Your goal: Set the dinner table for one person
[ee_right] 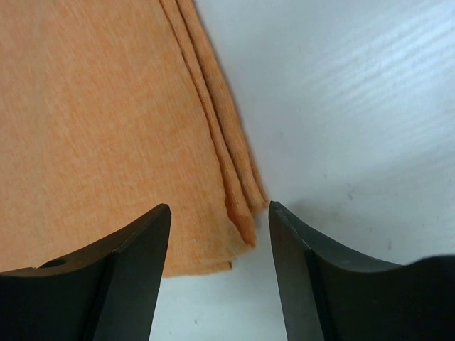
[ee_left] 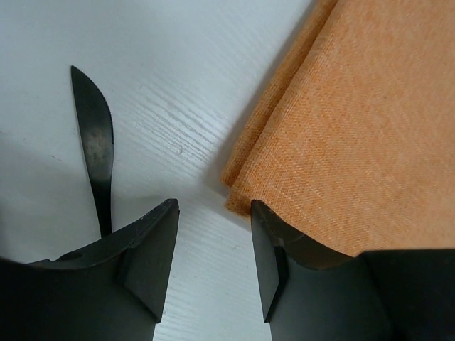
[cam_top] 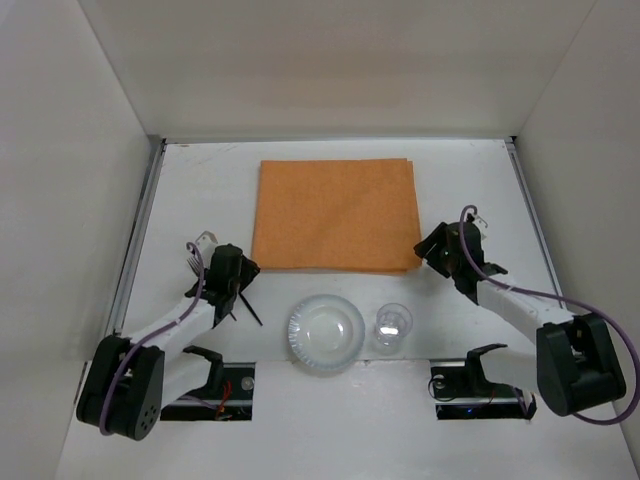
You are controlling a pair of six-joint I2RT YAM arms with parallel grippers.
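Table (cam_top: 200,180) beneath left claw (ee_left: 213,204) and right claw (ee_right: 219,206).

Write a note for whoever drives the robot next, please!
Left arm: jaws open, empty, over the orange placemat's near left corner.
Right arm: jaws open, empty, over its near right corner.
Placemat lies flat mid dinner table. Plate, glass and black knife sit on the bare table nearer the arms.
Still being positioned: placemat.
Left: probably plate, glass and knife to place.
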